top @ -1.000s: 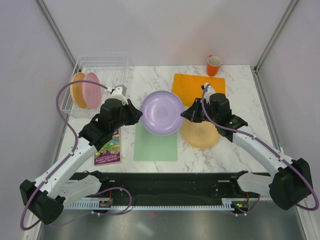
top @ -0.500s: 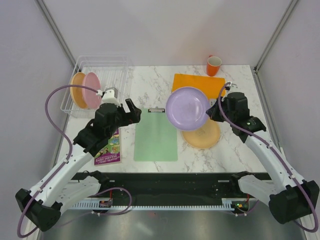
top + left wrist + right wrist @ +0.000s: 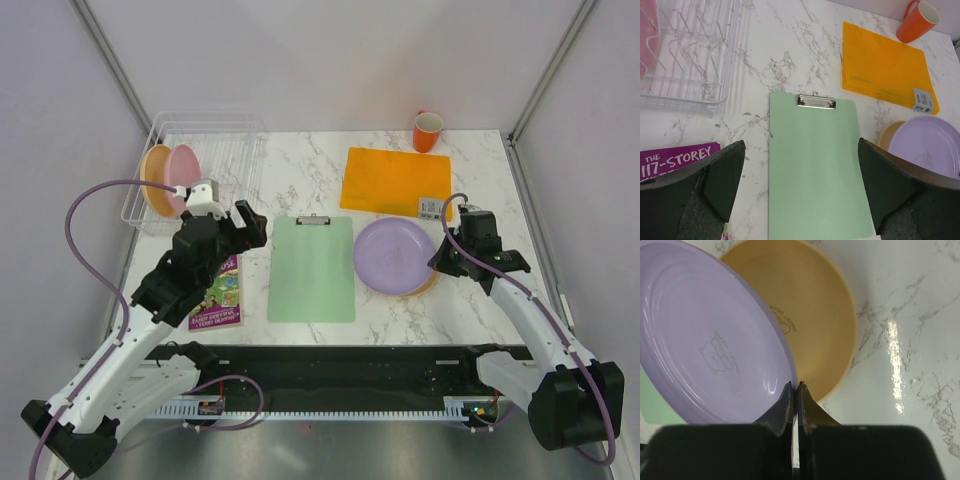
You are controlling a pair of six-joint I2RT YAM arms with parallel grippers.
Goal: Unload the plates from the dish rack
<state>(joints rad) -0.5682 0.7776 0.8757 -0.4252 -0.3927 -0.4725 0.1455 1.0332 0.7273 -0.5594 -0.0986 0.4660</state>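
Observation:
Two plates stand upright in the white wire dish rack (image 3: 225, 145) (image 3: 695, 65) at the back left: a yellow-orange plate (image 3: 151, 170) and a pink plate (image 3: 183, 162) (image 3: 647, 35). My left gripper (image 3: 252, 228) (image 3: 800, 185) is open and holds nothing, hovering left of the green clipboard, just right of the rack. On the right, a lilac plate (image 3: 393, 255) (image 3: 710, 335) (image 3: 930, 145) leans tilted over another yellow-orange plate (image 3: 430, 284) (image 3: 810, 315) that lies flat on the table. My right gripper (image 3: 438, 262) (image 3: 796, 386) is shut on the lilac plate's right rim.
A green clipboard (image 3: 311, 270) (image 3: 815, 165) lies at the table's middle. An orange folder (image 3: 393, 180) (image 3: 882, 67) is behind the lilac plate, with an orange mug (image 3: 428, 130) (image 3: 917, 20) at the back. A purple booklet (image 3: 220, 295) (image 3: 675, 157) lies under my left arm.
My left gripper opened, let go of the lilac plate and drew back left. My right gripper carried the plate right and lowered it over the yellow-orange plate on the table.

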